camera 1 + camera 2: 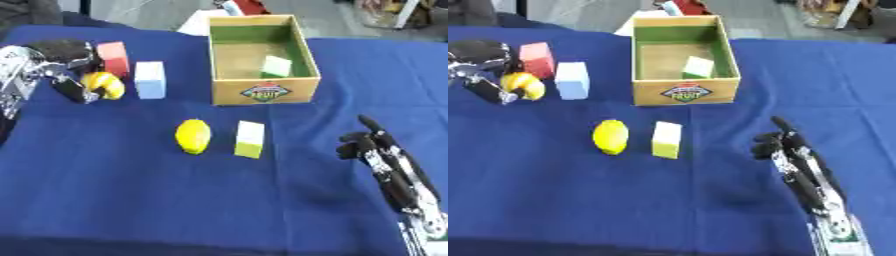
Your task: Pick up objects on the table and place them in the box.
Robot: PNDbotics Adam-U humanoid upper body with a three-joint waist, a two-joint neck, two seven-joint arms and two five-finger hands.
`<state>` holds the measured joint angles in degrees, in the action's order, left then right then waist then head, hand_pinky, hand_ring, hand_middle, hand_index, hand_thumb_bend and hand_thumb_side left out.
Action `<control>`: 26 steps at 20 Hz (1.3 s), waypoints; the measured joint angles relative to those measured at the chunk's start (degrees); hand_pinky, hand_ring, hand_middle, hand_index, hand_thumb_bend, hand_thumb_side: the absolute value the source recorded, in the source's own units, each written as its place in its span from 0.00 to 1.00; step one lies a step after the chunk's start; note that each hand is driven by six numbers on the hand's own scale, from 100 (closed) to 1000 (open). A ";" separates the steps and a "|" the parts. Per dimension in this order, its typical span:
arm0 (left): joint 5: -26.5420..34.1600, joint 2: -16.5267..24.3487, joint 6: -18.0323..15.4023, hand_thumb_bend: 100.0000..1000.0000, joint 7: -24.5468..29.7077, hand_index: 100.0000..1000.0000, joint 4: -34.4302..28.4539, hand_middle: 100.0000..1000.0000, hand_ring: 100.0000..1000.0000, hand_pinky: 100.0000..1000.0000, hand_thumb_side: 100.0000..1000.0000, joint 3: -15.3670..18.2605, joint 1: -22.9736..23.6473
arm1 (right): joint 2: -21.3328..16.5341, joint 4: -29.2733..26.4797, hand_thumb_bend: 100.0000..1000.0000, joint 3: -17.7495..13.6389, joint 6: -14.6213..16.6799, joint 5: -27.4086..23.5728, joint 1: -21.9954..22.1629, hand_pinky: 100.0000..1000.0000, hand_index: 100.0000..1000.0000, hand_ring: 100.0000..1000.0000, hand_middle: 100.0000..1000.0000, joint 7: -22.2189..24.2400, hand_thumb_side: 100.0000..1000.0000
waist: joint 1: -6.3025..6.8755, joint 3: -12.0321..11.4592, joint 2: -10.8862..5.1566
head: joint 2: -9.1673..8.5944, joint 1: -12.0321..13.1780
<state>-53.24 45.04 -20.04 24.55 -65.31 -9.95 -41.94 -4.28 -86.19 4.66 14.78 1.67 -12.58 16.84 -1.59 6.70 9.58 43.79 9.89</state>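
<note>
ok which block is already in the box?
The small green-and-white block, at the right wall inside the box. The red, light blue and yellow-green blocks sit outside on the cloth.

The left hand [74, 67] is black, with glossy dark fingers; its forearm is shiny silver metal with crinkled reflections. The right hand [376, 147] has slim black fingers with silver segments along them. Its wrist is silver and white, with a small green marking at the base by the lower edge.
</note>
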 measured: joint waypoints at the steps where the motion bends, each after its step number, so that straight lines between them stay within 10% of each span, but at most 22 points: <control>1: 0.64 0.02 0.03 0.09 0.99 0.54 -0.95 0.36 0.35 0.48 0.17 0.06 -1.18 | 0.00 0.00 0.00 0.00 -0.01 0.00 0.02 0.61 1.00 0.62 0.63 -0.01 0.64 | 0.00 -0.04 0.00 | 0.00 -0.05; 6: 0.49 -3.86 0.29 0.07 2.89 0.54 -1.11 0.36 0.36 0.49 0.15 0.12 -9.21 | 0.00 0.01 0.00 0.03 -0.09 -0.02 0.36 0.61 1.00 0.62 0.63 0.06 0.64 | 0.08 -0.41 -0.32 | 0.01 -0.37; 16: -17.75 -25.39 0.06 0.13 -6.29 0.73 11.64 0.54 0.51 0.64 0.20 -0.18 -18.22 | 0.45 0.10 0.00 1.34 -0.33 -0.30 0.47 0.61 1.00 0.62 0.63 1.04 0.66 | 0.07 1.89 -0.46 | -0.86 3.03; 21: -23.14 -28.89 0.90 0.33 -7.80 0.95 16.32 0.81 0.75 0.79 0.26 0.01 -18.18 | 0.54 0.29 0.00 1.43 -0.25 -0.33 0.44 0.61 1.00 0.62 0.63 1.30 0.66 | 0.07 2.46 -0.46 | -1.09 3.59; 26: -23.88 -28.97 2.01 0.24 -8.28 0.97 17.17 0.86 0.77 0.81 0.38 0.49 -18.10 | 0.56 0.32 0.00 1.43 -0.30 -0.34 0.42 0.61 1.00 0.62 0.63 1.36 0.66 | 0.07 2.40 -0.46 | -1.28 3.57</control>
<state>-77.12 16.08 -18.03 16.27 -48.14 -9.46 -60.04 -3.73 -85.87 6.09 14.48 1.33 -12.16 18.20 -1.52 9.11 9.13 42.51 13.46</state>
